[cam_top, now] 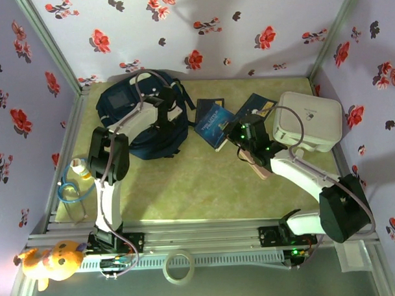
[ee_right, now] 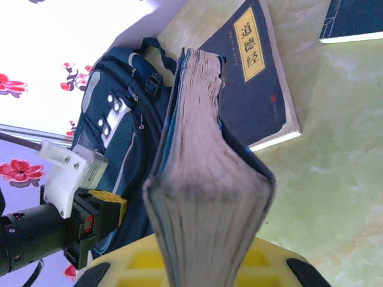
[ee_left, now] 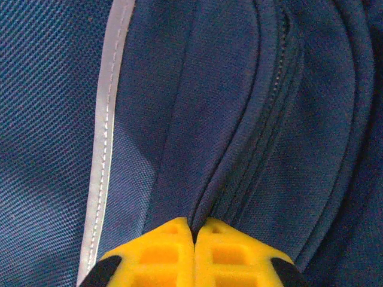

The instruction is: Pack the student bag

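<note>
Student bag navy, grey stripe; left gripper yellow; walls lilac, red-flowered.

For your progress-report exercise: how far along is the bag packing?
Done: nothing visibly packed. In hand: the left gripper pinches the student bag fabric beside a zip; the right gripper holds a thick book. Left: opening the bag, loading that book, likely the yellow-labelled book and a dark book.

Near half of the desk is wide open; far side's crowded: student bag left, books middle, white box right.
</note>
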Robot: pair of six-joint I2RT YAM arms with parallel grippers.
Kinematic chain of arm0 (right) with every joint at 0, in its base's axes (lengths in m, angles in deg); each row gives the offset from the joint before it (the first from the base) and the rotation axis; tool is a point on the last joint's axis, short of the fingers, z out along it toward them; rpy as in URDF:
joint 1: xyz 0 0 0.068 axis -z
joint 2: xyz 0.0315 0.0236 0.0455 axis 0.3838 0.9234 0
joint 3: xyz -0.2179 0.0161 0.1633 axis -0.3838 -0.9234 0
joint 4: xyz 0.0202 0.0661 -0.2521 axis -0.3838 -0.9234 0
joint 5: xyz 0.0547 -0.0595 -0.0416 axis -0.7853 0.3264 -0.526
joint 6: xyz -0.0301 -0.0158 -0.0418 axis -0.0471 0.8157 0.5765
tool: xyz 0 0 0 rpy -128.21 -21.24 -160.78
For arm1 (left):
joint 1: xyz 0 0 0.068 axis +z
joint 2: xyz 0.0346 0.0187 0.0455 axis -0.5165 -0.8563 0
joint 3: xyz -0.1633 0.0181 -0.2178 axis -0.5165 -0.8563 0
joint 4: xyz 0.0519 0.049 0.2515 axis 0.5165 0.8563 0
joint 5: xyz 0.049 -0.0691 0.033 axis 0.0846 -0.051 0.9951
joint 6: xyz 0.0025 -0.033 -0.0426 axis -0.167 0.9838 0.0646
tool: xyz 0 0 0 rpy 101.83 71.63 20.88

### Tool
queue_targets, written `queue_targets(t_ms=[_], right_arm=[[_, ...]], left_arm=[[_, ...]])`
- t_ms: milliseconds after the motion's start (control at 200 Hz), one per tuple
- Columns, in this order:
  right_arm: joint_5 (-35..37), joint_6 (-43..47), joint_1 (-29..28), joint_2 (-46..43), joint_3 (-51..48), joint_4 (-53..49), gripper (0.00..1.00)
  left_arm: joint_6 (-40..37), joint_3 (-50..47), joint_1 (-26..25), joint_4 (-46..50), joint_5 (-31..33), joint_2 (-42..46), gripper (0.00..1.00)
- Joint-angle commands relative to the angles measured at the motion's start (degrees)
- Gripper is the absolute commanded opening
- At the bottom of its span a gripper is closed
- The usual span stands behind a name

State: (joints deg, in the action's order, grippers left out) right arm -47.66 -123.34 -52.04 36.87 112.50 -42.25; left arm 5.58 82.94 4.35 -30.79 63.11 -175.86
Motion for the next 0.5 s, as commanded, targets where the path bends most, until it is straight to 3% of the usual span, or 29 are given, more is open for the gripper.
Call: queue_targets(t_ms=[0, 270, 495], right_arm=[[2.3, 1.0, 0.6, -2.5, 2.2, 2.5, 0.06], [3.0, 3.4, 0.6, -6.4, -0.4, 6.4, 0.08], [-3.0, 5.2, 0.7, -7.8, -4.7, 14.9, 0.07]], left_arm=[[1.6, -0.1, 0.5, -3.6, 3.3, 4.0, 0.0], [5.4, -2.6, 0.5, -6.6, 3.1, 15.9, 0.0], [11.3, -8.1, 0.6, -16.9, 2.1, 27.2, 0.0]])
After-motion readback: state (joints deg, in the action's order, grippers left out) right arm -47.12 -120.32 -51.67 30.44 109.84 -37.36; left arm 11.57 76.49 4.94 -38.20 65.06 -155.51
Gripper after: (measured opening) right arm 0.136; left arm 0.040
